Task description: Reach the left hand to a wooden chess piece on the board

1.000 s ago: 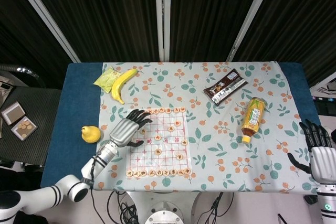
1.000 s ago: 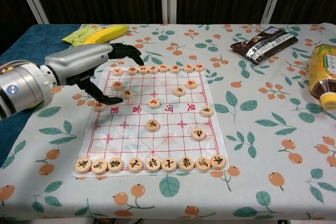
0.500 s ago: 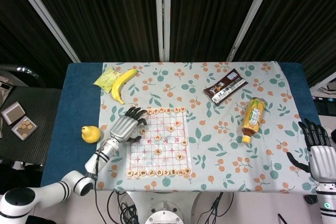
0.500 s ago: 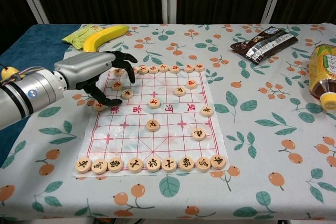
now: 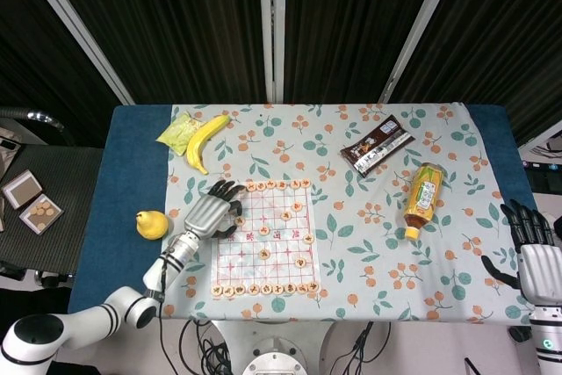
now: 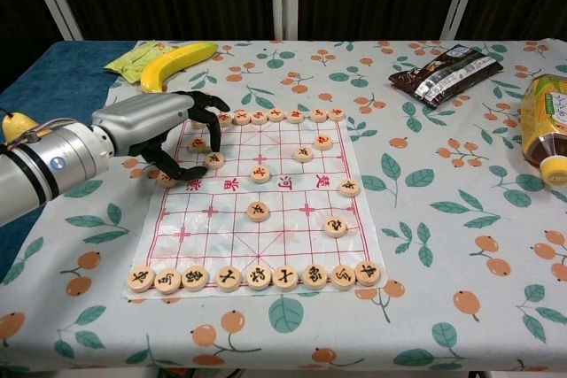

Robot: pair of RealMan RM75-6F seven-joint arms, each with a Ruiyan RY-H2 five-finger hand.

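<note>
The paper chess board (image 6: 276,229) lies on the flowered cloth, with round wooden pieces in rows along its far and near edges and a few scattered between. My left hand (image 6: 164,127) hangs over the board's far-left corner (image 5: 235,208), fingers curled downward. One wooden piece (image 6: 214,159) sits between the thumb and the other fingertips (image 6: 213,141); whether they touch it cannot be told. A second piece (image 6: 197,142) lies under the fingers. My right hand (image 5: 531,248) hovers off the table's right edge, fingers spread, holding nothing.
A banana (image 6: 177,64) and a green packet (image 5: 178,132) lie beyond the left hand. A pear (image 5: 151,224) sits left of the left forearm. A dark snack pack (image 6: 446,70) and a lying drink bottle (image 6: 547,130) are on the right.
My left hand has lowered and curled its fingers down over the board's far-left pieces. The right hand has stayed put.
</note>
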